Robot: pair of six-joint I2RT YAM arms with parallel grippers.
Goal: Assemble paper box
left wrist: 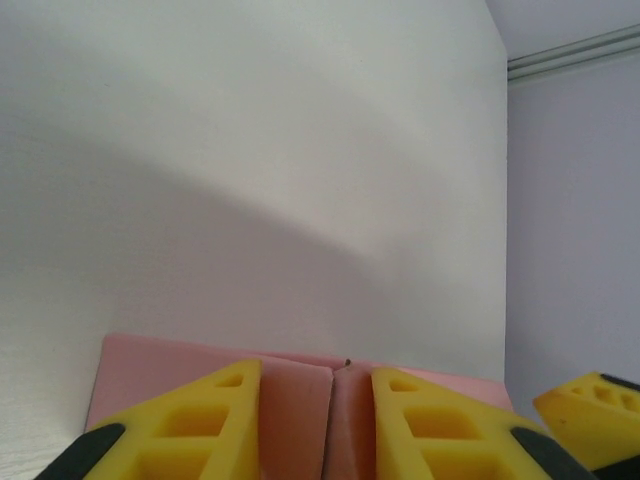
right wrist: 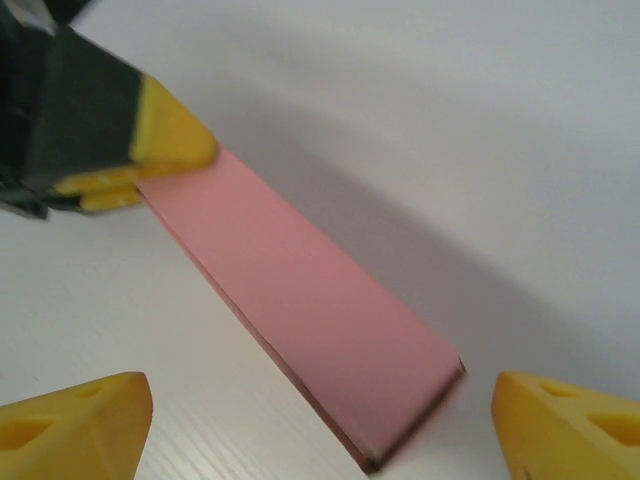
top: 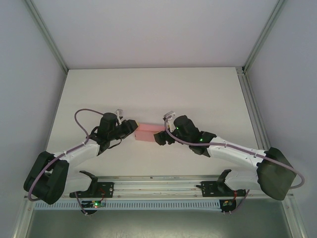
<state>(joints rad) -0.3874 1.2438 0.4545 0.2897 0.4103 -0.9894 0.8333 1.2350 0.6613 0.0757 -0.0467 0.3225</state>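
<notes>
Left hand looks to be pinching one end of the paper box. Right hand is spread wide around the other end, not touching. Close too hard or off-centre and that thin card probably buckles or twists loose. Counter and walls beyond the hands, which mostly crowd each other.

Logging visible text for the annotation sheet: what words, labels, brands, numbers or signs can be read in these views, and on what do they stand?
No text can be read in any view.
The paper box is plain pink card, with no print on the faces shown.
The small circuit boards on the rail at the near edge may carry markings, but they are too small to read.
</notes>
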